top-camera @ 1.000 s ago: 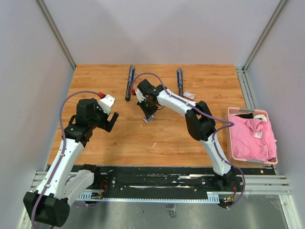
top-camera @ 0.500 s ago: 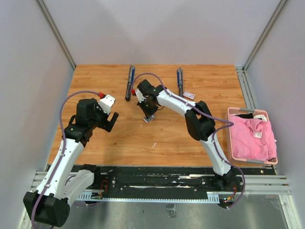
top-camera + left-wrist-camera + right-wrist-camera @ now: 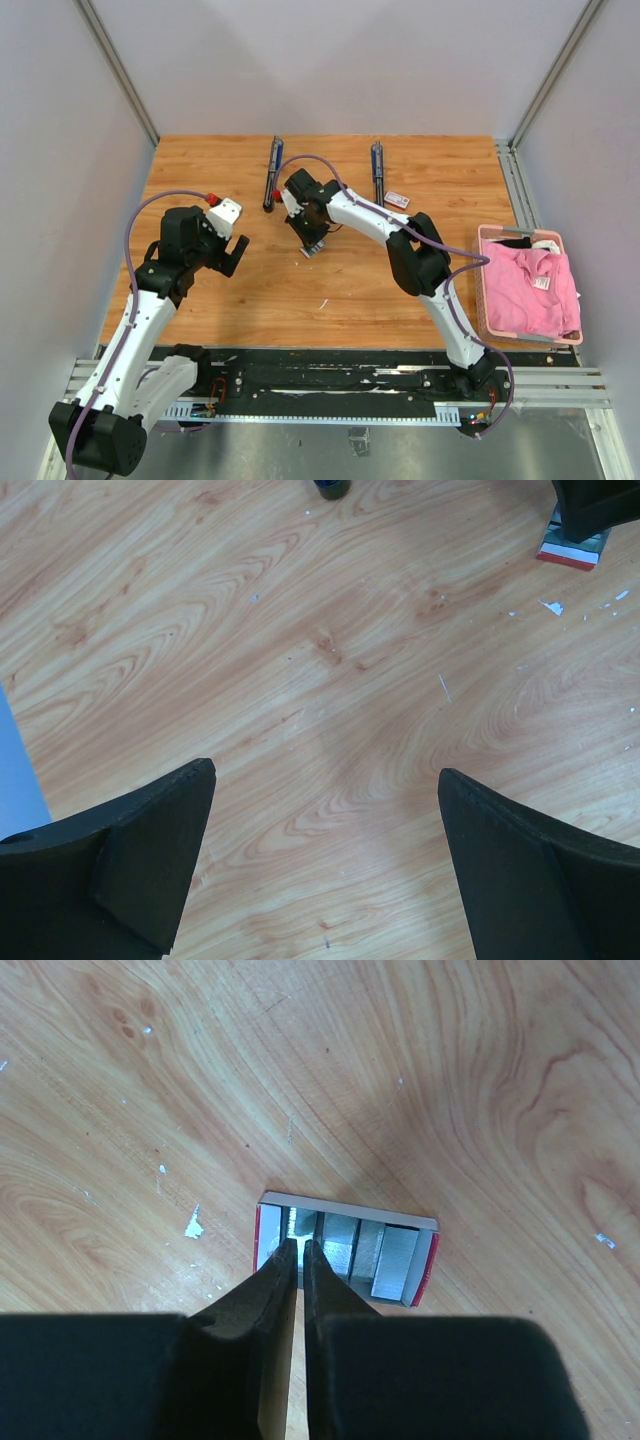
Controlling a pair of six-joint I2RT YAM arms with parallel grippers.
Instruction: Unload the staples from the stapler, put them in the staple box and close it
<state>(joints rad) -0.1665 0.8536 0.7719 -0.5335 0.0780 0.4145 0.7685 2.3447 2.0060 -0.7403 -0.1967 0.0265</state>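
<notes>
Right pincer, almost closed, had its tips in the box of staples; a snagged wall could drag that box

staples: silvery-grey joined strips, flat, side by side
staples, place: inside a small open white-and-red tray on the wooden surface
left stapler: dark blue, long, slim, lying near the far edge
right stapler: same look, roughly parallel, well apart

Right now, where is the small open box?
In the top view, the box sits mid-table, under the right pincer, nearer the arms than the left stapler.
</notes>
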